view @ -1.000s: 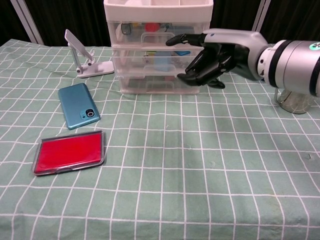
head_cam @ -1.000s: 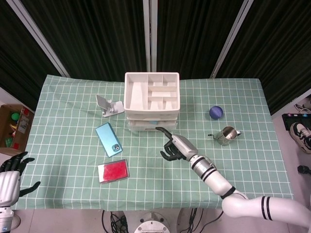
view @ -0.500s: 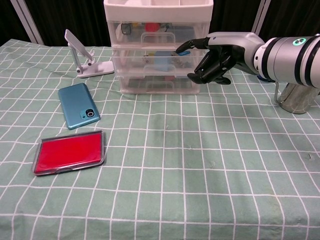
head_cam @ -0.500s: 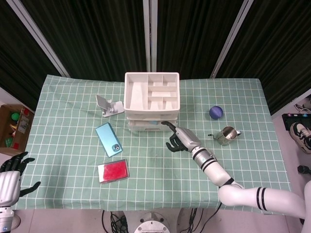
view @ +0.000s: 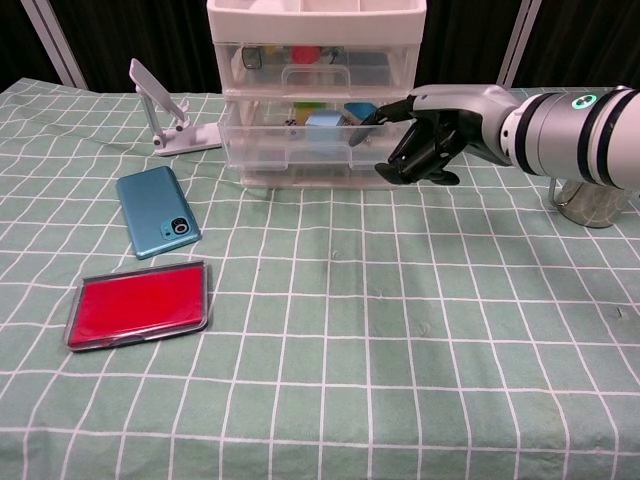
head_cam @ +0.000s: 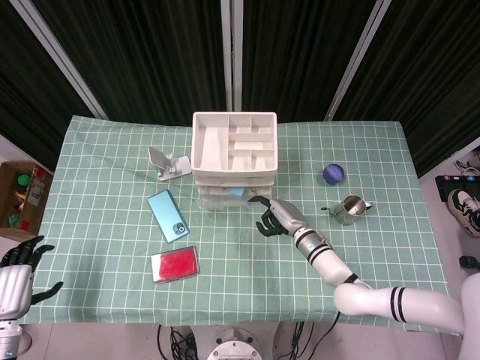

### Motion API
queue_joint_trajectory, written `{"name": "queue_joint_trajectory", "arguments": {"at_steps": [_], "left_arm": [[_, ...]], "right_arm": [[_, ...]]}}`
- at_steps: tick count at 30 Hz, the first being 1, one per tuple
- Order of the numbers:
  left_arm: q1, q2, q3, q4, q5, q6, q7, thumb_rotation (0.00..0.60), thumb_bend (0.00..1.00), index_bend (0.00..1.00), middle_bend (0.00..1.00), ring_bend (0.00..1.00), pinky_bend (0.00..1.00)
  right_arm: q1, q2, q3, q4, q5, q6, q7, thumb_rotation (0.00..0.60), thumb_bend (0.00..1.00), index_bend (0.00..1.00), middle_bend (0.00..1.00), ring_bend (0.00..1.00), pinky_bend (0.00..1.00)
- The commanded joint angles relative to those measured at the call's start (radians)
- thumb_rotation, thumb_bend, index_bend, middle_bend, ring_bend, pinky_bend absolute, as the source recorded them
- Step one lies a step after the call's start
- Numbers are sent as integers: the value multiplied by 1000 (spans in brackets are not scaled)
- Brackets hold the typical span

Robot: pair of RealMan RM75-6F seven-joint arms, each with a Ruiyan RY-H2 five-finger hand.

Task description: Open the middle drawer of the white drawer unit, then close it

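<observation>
The white drawer unit (head_cam: 234,148) (view: 315,40) stands at the table's back centre, with see-through drawers. Its middle drawer (view: 295,138) (head_cam: 223,197) is pulled out a little, and small coloured items show inside. My right hand (view: 428,135) (head_cam: 276,217) is at the drawer's right front corner. One finger (view: 366,114) hooks over the front rim, and the others are curled under it. My left hand (head_cam: 16,264) hangs off the table's near left corner, fingers apart and holding nothing.
A white phone stand (view: 172,118) and a blue phone (view: 158,225) lie left of the unit, with a red case (view: 138,303) nearer the front. A metal cup (head_cam: 351,208) and a blue ball (head_cam: 334,174) sit to the right.
My right hand moved down to the middle drawer's front, hooked it and drew back toward me. The drawer has slid out a little. The left hand stayed still.
</observation>
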Motion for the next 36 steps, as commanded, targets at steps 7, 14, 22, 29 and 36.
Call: {"name": "queue_joint_trajectory", "arguments": {"at_steps": [7,14,22,29,36], "left_arm": [[-4,-1,-1,-2,3,-3,6,600,0,288,146,154,204],[-3,0,-1,-3,3,-2,9,600,0,288,146,154,204],[-4,1,-1,-3,2,-5,8,600,0,288,146,153,204],[-5,1,-1,0,2,-5,6,600,0,288,146,153,204],[-5,-2,0,3,1,-6,4,600,0,288,146,154,204]], "right_arm": [[-55,49,-25,-77,-91,6,52,600,430,252,815,825,842],[-73,74,-40,-105,-129,-12,80,600,435,252,815,825,842],[-86,105,-57,-145,-161,-20,90,600,436,252,815,825,842],[-91,123,-71,-175,-177,-22,89,600,437,252,815,825,842],[-93,135,-79,-190,-182,-21,90,600,440,252,815,824,843]]}}
